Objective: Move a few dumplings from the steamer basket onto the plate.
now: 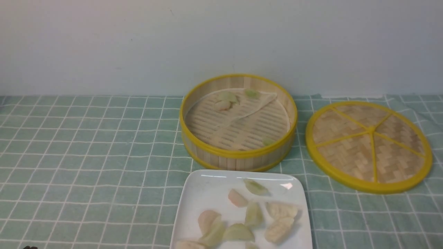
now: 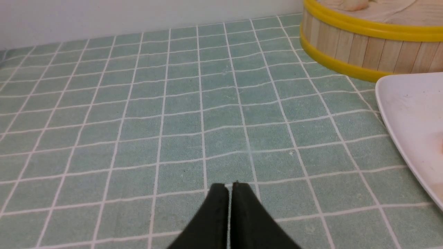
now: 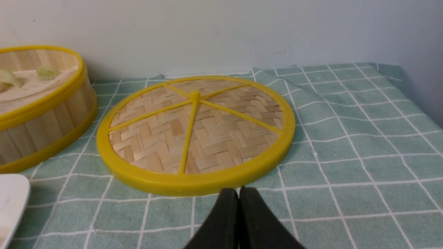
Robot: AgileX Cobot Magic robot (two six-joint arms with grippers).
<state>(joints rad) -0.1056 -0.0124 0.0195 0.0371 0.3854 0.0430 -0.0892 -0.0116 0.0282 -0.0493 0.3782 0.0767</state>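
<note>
- Front view: the steamer basket [image 1: 238, 121] stands on the green checked tablecloth [image 1: 86, 155] near the pale wall [image 1: 138, 41].
- On the basket's slatted floor a few dumplings [image 1: 226, 99] lie at the far side, pale green and pinkish, on a creased pale liner [image 1: 249, 107]; one small green piece [image 1: 268, 141] sits by the near wall.
- The plate [image 1: 204, 193] lies just in front of the basket, apart from it, and carries a cluster of pale green, pink and cream-yellow pieces; its near edge runs out of frame.
- The flat woven lid [image 1: 369, 146] with yellow spokes rests on the cloth to the right of the basket.
- Neither arm shows clearly in this view.
- Left wrist view: the left gripper [image 2: 230, 188] has its black fingers pressed together, holding nothing, above bare cloth; a corner of the plate [image 2: 408, 114] and the basket wall [image 2: 363, 52] show off to one side.
- Right wrist view: the right gripper [image 3: 238, 193] is likewise closed and empty, close to the lid's yellow rim [image 3: 193, 183]; the basket [image 3: 41, 114] is to the left of the lid.
</note>
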